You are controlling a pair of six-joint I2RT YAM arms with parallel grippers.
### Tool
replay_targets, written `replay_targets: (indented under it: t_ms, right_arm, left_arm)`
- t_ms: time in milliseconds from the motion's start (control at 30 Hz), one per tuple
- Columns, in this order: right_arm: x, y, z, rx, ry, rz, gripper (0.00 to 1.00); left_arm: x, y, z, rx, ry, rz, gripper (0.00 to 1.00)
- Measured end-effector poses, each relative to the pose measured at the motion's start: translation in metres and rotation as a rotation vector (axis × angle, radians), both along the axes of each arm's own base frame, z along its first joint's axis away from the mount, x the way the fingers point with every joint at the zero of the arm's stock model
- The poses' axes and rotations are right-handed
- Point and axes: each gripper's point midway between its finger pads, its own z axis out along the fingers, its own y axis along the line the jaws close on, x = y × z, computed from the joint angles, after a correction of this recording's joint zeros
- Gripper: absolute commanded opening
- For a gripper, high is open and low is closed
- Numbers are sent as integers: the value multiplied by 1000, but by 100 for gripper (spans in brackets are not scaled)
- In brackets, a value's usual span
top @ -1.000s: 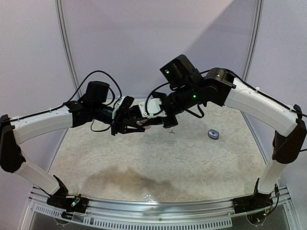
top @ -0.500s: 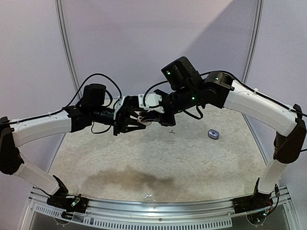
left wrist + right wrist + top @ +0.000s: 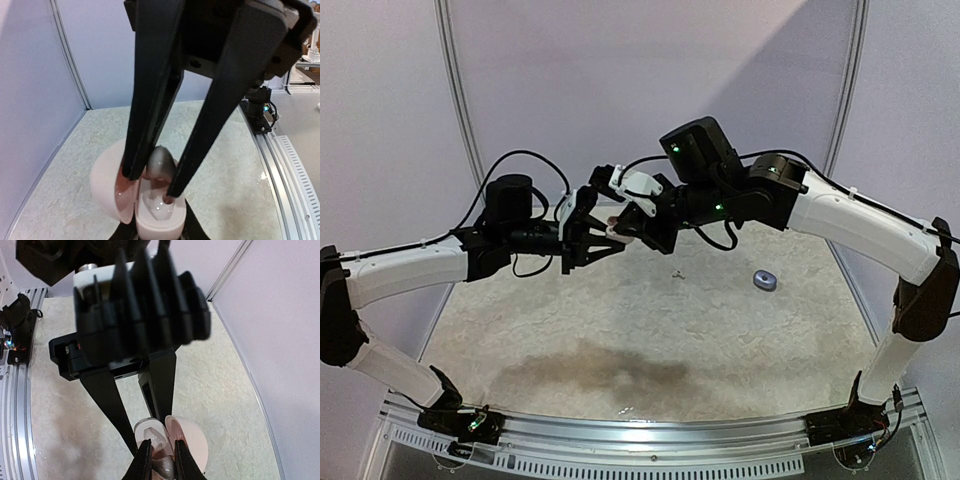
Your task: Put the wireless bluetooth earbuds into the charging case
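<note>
Arms meet in mid-air above the table [image 3: 620, 330], both raised and their fingertips converging at one spot in the top view. The left gripper [image 3: 148, 434] is clamped on the case [image 3: 155, 217], its two fingers pressing the sides of the pale base. The case is held clear of the table and stands open, with its pink lid [image 3: 105, 182] swung to one side. The right gripper [image 3: 150, 182] pinches one grey-silver bud [image 3: 161, 161] between its narrowed fingers. The left wrist view shows these fingers reaching down into the mouth of the case, one fingertip beside the lid's inner face and the other at the base's glossy white cavity. The bud sits just over that cavity; whether it touches the case cannot be told. On the table, well apart from the grippers on the right side, lies an oval grey object [image 3: 764, 281]. A tiny pale speck [image 3: 677, 272], too small to identify, rests between that object and the point below the grippers. The arms' shadow darkens the near part of the table.
</note>
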Motion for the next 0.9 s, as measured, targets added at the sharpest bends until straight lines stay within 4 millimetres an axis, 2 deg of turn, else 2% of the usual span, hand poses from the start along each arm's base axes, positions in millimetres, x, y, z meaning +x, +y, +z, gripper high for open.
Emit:
replay_targets:
  t_ms: [467,700,800,900]
  right_arm:
    - [14,3,18,118,44,-134,28]
    - [6,8,28,158,60,-108,38]
    - [-2,11,45,218,67,-64,41]
    - [-13,5,77,315,59,-31,44]
  left_arm:
    - [7,2,16,-97,40,54,0]
    - [9,2,23,-123,43,70,0]
    - [10,2,25,-129,43,75,0]
    - [11,3,26,-133,52,84,0]
